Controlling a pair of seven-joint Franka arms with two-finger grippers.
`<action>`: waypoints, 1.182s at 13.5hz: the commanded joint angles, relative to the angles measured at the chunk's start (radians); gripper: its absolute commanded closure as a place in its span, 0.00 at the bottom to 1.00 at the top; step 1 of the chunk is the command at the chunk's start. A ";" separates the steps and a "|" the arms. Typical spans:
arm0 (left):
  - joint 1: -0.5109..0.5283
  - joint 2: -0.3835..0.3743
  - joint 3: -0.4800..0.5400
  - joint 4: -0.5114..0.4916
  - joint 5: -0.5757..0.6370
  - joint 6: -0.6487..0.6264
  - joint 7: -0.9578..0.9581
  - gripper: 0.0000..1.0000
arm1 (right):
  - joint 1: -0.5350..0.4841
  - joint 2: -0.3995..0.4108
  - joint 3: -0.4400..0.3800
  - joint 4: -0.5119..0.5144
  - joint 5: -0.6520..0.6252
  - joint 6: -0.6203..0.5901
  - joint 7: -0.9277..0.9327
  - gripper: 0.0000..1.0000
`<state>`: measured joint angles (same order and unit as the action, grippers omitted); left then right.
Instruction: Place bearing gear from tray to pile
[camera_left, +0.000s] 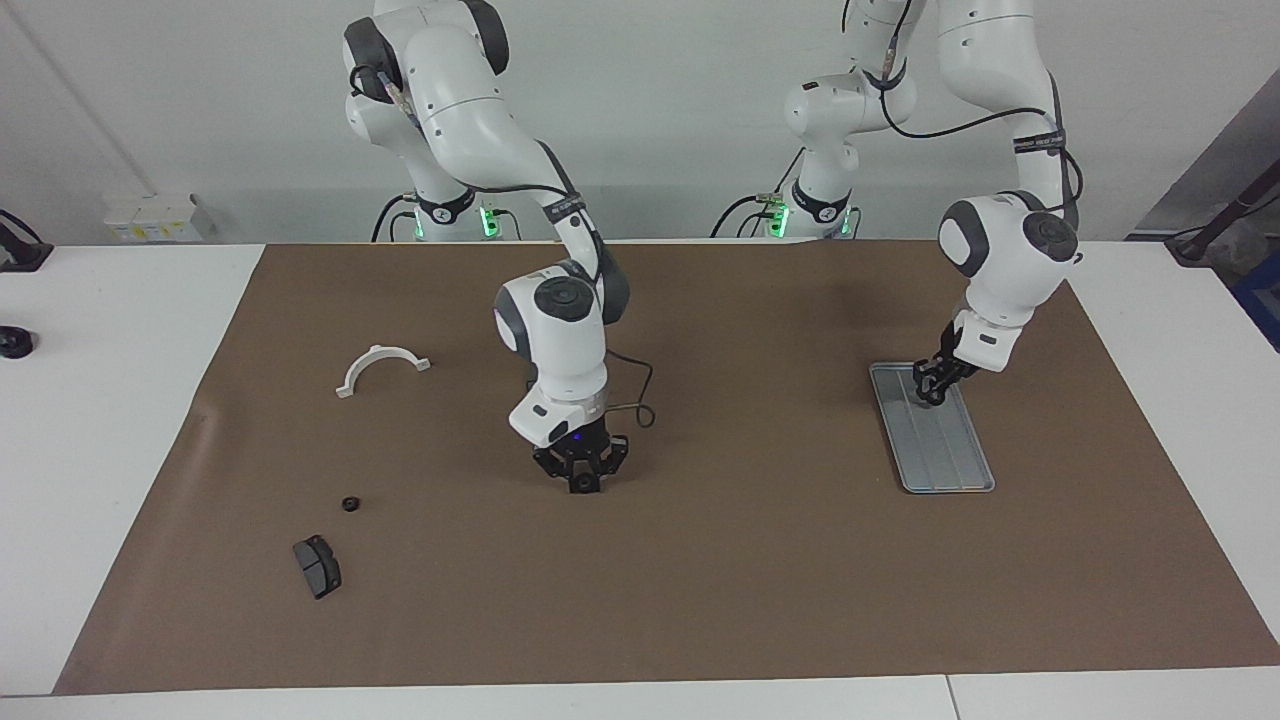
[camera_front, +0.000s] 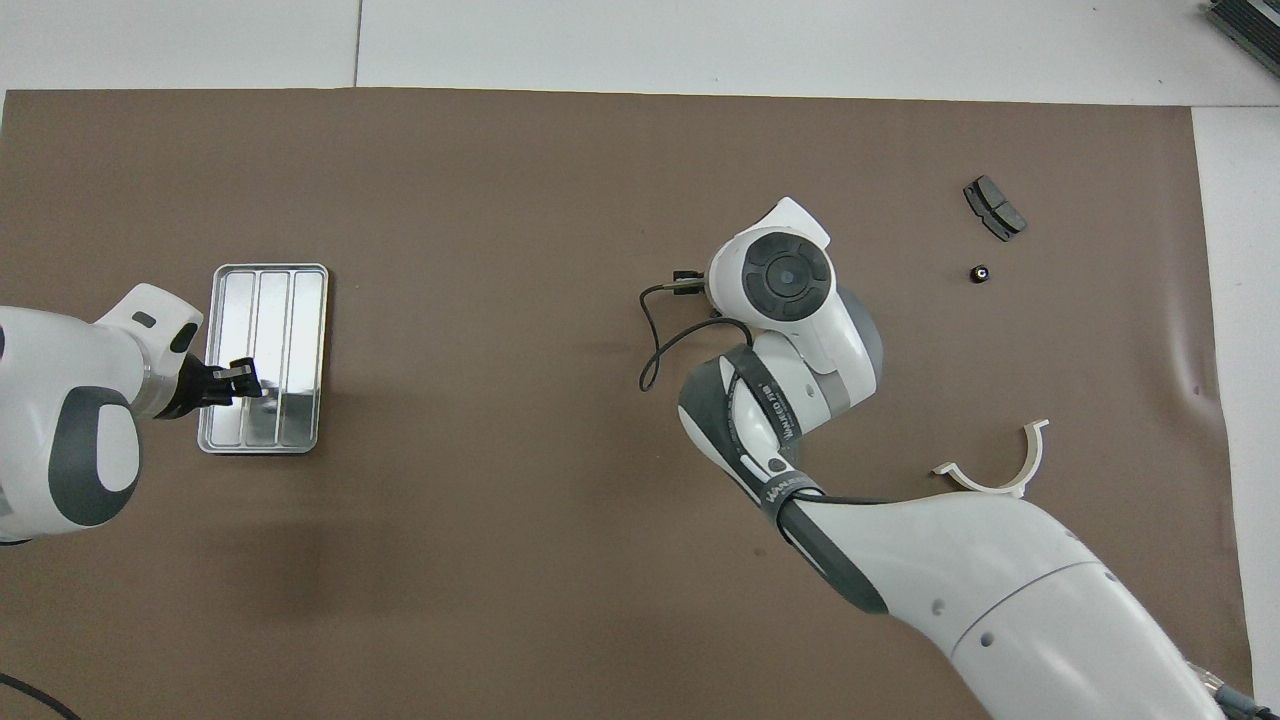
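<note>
**Brown mat, two claws, two gears gripped**

Facing view. The right claw (camera_left: 582, 483) hangs low over the middle of the mat (camera_left: 700, 600), fingertips closed on a small black gear (camera_left: 581, 486). A loose gear (camera_left: 350, 503) lies well apart from this claw, toward the right arm's end of the table, with a dark brake pad (camera_left: 317, 566) near it, farther from the robots. A white half-ring (camera_left: 382, 366) lies nearer to the robots than both. The left claw (camera_left: 932, 393) is low over the end of the metal tray (camera_left: 950, 470) nearest the robots, fingertips drawn together. A small dark lump shows at its tips; that is a gear in its grip.

Overhead view. The right claw and its gear are hidden under the arm's own wrist. The left claw (camera_front: 243, 372) covers the tray's (camera_front: 290, 300) near end, tips closed on its gear. The loose gear (camera_front: 980, 272) sits just beside the brake pad (camera_front: 994, 207). The half-ring (camera_front: 1000, 470) lies beside the right arm.
</note>
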<state>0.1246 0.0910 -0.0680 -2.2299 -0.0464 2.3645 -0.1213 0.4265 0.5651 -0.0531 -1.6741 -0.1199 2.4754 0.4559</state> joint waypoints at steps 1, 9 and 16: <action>-0.064 -0.010 -0.009 0.116 -0.007 -0.105 0.009 1.00 | -0.112 -0.056 0.018 -0.016 -0.020 -0.036 -0.123 0.86; -0.538 0.154 -0.009 0.310 -0.020 0.074 -0.430 1.00 | -0.330 -0.013 0.018 -0.019 -0.009 0.066 -0.364 0.85; -0.670 0.482 -0.012 0.609 -0.087 0.228 -0.623 1.00 | -0.365 0.027 0.018 -0.009 -0.012 0.140 -0.408 0.37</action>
<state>-0.5093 0.5384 -0.0965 -1.6565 -0.1102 2.5640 -0.7324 0.0731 0.5968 -0.0508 -1.6848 -0.1203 2.6032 0.0679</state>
